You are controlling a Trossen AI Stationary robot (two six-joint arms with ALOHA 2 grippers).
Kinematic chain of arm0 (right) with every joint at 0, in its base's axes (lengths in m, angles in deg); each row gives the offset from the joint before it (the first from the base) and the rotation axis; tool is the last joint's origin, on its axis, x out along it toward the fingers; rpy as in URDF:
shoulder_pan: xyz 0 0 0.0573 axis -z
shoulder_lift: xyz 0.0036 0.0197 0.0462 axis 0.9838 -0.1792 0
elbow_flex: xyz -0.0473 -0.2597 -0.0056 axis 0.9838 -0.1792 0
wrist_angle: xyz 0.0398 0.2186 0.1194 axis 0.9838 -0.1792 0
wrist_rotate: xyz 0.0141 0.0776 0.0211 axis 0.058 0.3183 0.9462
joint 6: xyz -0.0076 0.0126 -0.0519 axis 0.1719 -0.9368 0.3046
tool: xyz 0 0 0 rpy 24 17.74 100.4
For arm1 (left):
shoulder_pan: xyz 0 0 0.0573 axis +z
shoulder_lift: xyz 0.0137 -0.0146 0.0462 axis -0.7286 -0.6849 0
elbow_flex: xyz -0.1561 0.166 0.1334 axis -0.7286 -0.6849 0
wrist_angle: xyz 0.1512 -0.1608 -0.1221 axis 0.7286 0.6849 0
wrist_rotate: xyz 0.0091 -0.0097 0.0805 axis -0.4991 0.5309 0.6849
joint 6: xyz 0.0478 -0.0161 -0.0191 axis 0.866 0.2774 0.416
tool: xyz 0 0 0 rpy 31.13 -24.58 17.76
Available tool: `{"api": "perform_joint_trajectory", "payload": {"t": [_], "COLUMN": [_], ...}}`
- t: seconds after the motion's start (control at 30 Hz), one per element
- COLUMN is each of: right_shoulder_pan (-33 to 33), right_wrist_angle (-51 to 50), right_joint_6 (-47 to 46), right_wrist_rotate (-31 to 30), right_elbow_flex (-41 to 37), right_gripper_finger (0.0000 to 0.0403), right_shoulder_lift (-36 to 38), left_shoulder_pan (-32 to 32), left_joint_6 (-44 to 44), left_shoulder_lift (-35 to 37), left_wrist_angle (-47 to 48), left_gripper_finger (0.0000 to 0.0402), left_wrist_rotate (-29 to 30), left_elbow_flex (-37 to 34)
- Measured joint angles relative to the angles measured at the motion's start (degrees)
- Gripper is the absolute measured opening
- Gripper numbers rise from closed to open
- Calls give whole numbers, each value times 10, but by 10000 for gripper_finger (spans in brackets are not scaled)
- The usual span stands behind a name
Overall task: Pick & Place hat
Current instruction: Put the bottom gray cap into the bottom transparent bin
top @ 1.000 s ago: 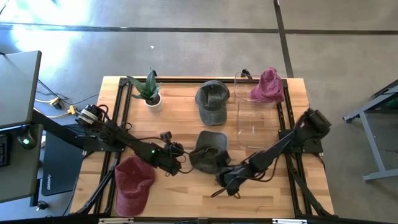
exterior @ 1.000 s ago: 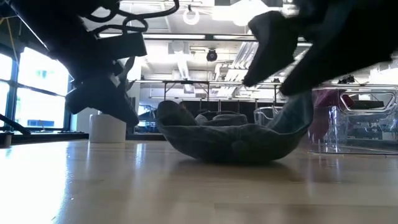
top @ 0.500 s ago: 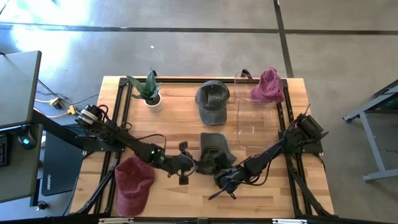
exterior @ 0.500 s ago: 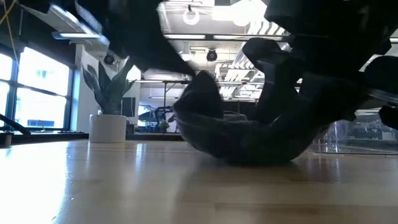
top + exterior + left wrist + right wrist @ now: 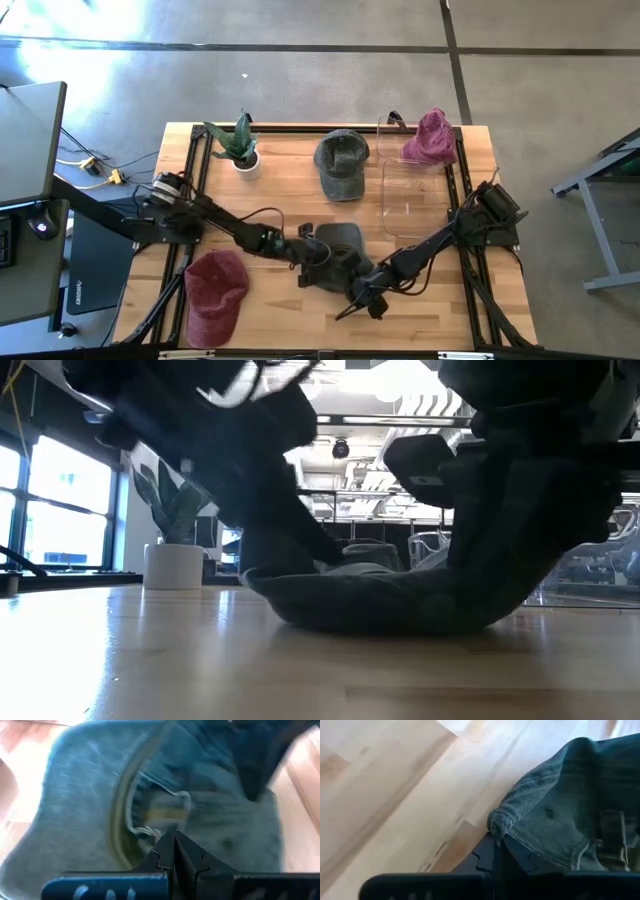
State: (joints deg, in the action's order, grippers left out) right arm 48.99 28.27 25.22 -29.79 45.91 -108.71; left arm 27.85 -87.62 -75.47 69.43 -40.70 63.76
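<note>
The right gripper (image 5: 362, 293) is low over the front middle of the wooden table (image 5: 290, 175). In its wrist view its two dark fingers (image 5: 492, 851) are pressed together on the rolled edge of the dark grey-green hat (image 5: 570, 805), so it holds this hat by the rim. The left gripper (image 5: 316, 258) reaches in from the other side and is over the same hat (image 5: 338, 248); in its wrist view the fingers (image 5: 174, 851) are closed together, tips against the inside of the hat (image 5: 90, 820), but I cannot tell if cloth is caught between them. In the low view the hat (image 5: 390, 600) lies upside down on the table between the two arms, opening upward.

Further out, a red hat (image 5: 212, 291) lies at the front left corner. A second grey hat (image 5: 340, 165) lies at the back middle, near a potted plant (image 5: 238, 146). A clear plastic bin (image 5: 405, 195) stands at the back right, with a pink hat (image 5: 430, 139) at its far end.
</note>
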Motion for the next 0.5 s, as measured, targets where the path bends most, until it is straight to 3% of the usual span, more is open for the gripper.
{"api": "perform_joint_trajectory", "payload": {"t": [0.33, 0.5], "right_shoulder_pan": [1, 0], "right_wrist_angle": [9, 23], "right_joint_6": [-9, -47], "right_wrist_rotate": [51, -27], "right_elbow_flex": [0, 0], "right_gripper_finger": [26, 34], "right_shoulder_lift": [30, 36], "left_shoulder_pan": [18, 17], "left_joint_6": [-15, -15], "left_shoulder_lift": [-28, -28], "left_wrist_angle": [18, 21], "left_gripper_finger": [0, 0], "left_wrist_rotate": [-19, -9], "left_elbow_flex": [1, 1]}}
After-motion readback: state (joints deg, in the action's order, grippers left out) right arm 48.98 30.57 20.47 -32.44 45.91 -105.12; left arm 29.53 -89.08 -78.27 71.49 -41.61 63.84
